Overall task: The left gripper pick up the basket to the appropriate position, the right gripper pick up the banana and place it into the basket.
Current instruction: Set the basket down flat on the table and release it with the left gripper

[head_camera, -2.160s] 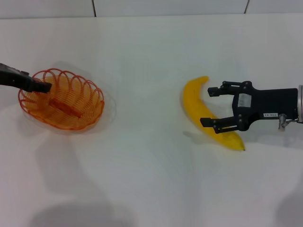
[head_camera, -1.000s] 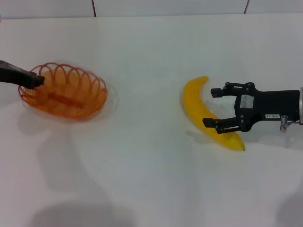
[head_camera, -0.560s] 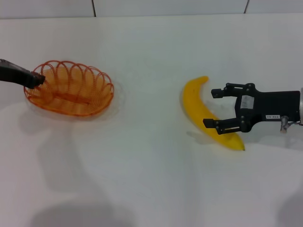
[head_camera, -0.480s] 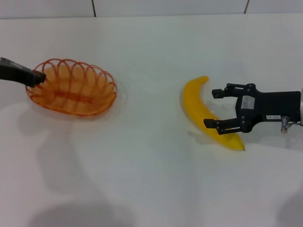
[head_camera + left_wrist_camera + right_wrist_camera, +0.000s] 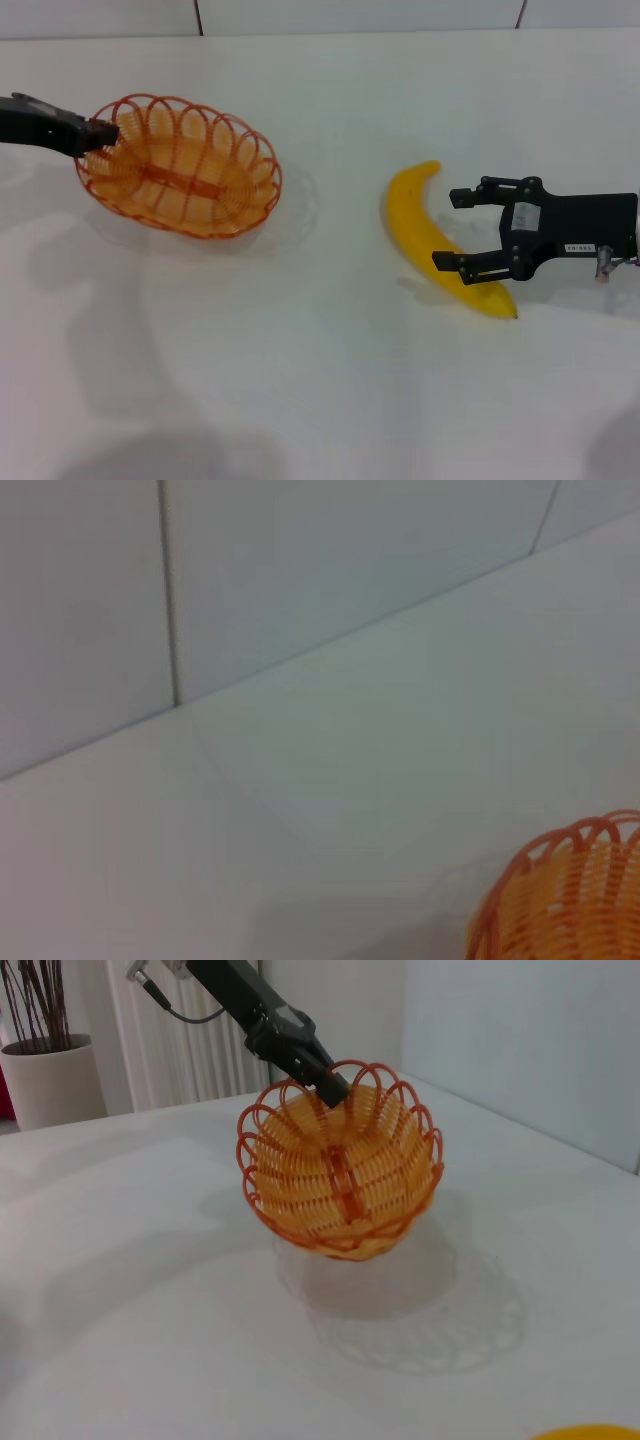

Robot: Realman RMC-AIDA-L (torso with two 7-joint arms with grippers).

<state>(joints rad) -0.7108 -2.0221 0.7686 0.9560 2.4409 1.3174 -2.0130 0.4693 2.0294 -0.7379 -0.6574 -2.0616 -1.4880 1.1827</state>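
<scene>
Left end effector grips the tilted, raised basket; right end effector open above banana

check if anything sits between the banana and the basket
Nothing visible does. The table between the banana and the basket is bare. The left pincer holds the basket's rim, tilted off the table; the right pincer is open above the banana.

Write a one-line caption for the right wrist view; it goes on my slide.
Left end effector grips the orange basket by its rim, tilted and lifted clear above the white table.
</scene>
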